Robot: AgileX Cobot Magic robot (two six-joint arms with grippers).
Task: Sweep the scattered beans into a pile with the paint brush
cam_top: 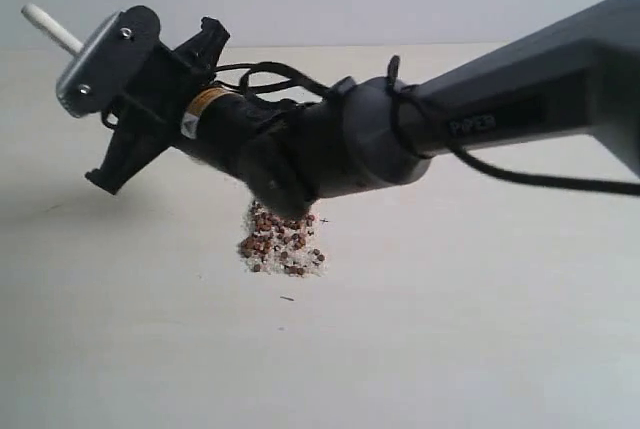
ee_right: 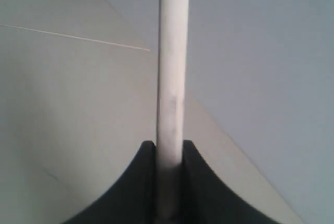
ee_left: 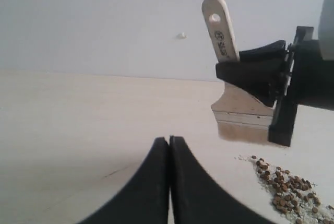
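Dozens of small round reddish-brown beans (cam_top: 282,247), mixed with fine white grains, lie in one compact heap on the pale smooth table (cam_top: 480,349), below the right hand (ee_right: 171,146). This hand is clenched on the light wooden handle of the paint brush (ee_left: 222,31), with the metal ferrule pointing down, probably so that the flat bristles can reach the heap. The left hand (ee_left: 169,141) is closed and empty, high above the table.

Reddish-brown beans (cam_top: 282,246) lie piled, paint brush (ee_left: 222,31) tilted well above the table.

beans (cam_top: 282,245) reddish-brown, flecked whitish; paint brush (ee_left: 223,41) handle pale cream
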